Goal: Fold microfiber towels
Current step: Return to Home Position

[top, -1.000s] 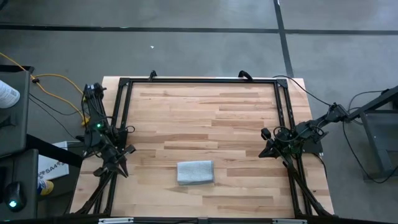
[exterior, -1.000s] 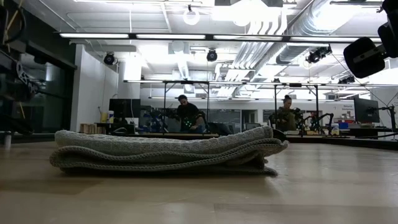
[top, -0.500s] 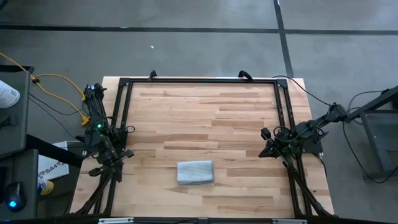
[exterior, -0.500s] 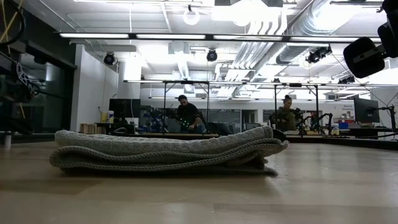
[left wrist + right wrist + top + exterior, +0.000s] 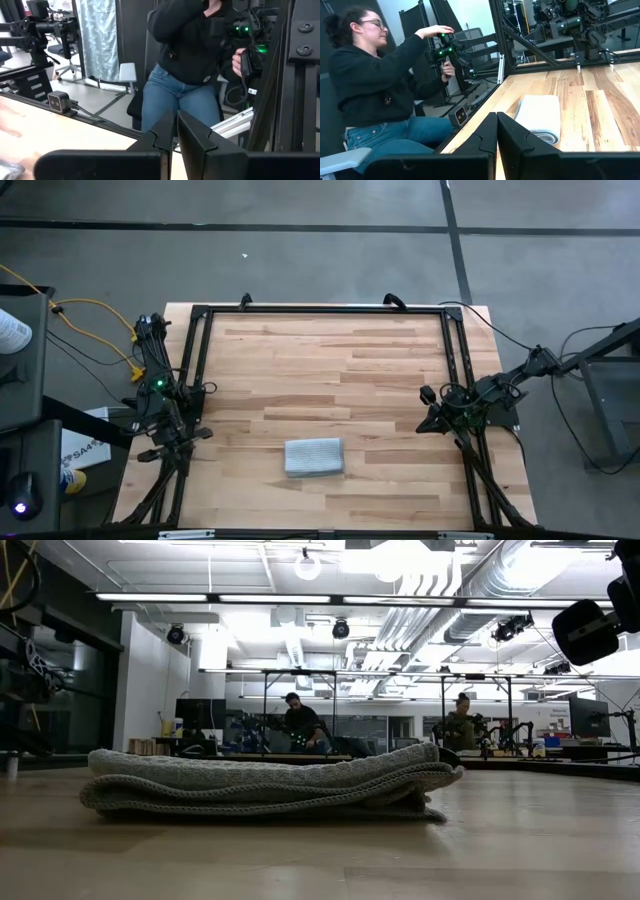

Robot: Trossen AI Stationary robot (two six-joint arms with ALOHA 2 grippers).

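The pale grey-blue microfiber towel (image 5: 314,457) lies folded into a small thick rectangle on the wooden table, near its near edge. Its stacked layers show in the low view (image 5: 270,785), and it also shows in the right wrist view (image 5: 540,117). No gripper touches it. My left gripper (image 5: 163,448) is shut and empty at the table's left edge, its fingers together in the left wrist view (image 5: 175,135). My right gripper (image 5: 426,422) is shut and empty near the table's right edge, well right of the towel, its fingers together in the right wrist view (image 5: 496,132).
A black metal frame (image 5: 320,310) runs around the table top. A small camera (image 5: 460,116) sits at the near edge. A person (image 5: 380,85) in a dark top and jeans sits beyond the near edge, with a hand on a device.
My left gripper has drawn back from the table toward its left edge, turning a little. The towel and my right gripper have kept still.
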